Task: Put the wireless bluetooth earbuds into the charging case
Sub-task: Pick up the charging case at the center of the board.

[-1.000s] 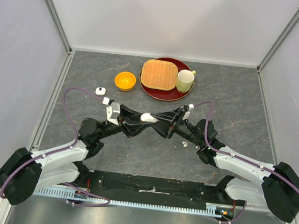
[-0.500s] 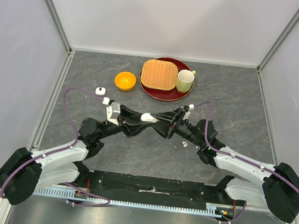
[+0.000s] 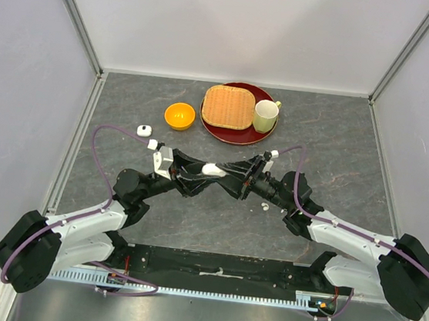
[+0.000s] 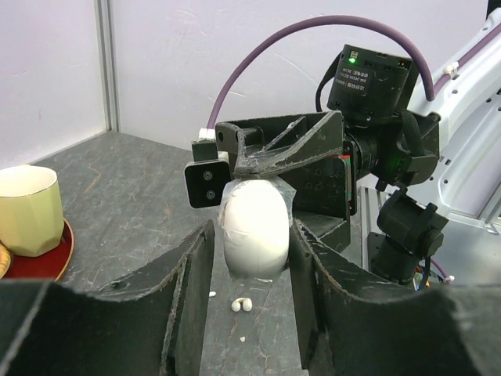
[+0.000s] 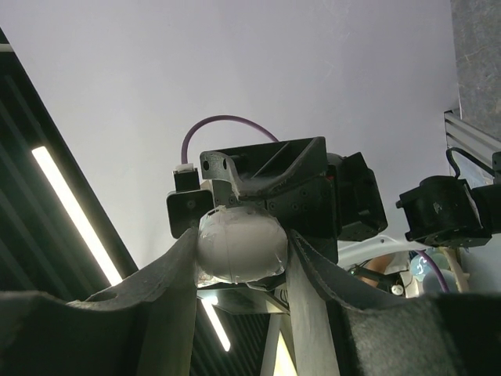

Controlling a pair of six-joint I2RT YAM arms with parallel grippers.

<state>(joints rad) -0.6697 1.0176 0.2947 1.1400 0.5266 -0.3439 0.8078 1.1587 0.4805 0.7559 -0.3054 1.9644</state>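
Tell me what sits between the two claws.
The white charging case, pinched by the left claw and the right claw at once. Both wrist views show it plainly, the top view less so.

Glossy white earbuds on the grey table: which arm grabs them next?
Right, likely: white earbuds lie next to the right gripper; the left gripper also grips the white egg-shaped case and could hold it.

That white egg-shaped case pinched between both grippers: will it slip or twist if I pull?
The glossy white egg-shaped plastic charging case looks smooth and rounded, so probably slippery; it may twist between the black fingers. Undented in the pinch, so likely rigid. Dropped on the grey table, it could roll.
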